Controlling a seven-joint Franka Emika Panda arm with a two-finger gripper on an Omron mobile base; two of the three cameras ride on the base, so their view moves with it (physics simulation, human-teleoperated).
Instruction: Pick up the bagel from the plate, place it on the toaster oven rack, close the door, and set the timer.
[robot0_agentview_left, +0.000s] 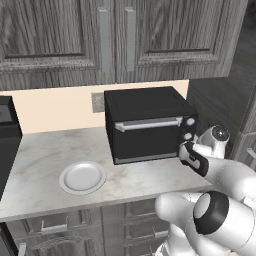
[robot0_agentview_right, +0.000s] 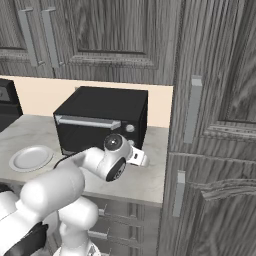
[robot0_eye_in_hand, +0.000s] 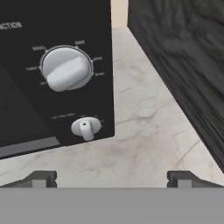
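Claw (robot0_eye_in_hand: 112, 178) spread wide, holding nothing, low over the counter (robot0_eye_in_hand: 148, 131). Ahead to its left, the black door (robot0_agentview_left: 146, 137) with silver handle is closed. White plate (robot0_agentview_left: 82, 177) lies far left.

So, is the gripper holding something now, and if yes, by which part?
Nothing is held. The gripper is open, its fingertips wide apart with only bare counter between them, in front of the toaster oven knobs.

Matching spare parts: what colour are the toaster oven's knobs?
Silver-grey knobs on a black front panel, clearest in the hand view.
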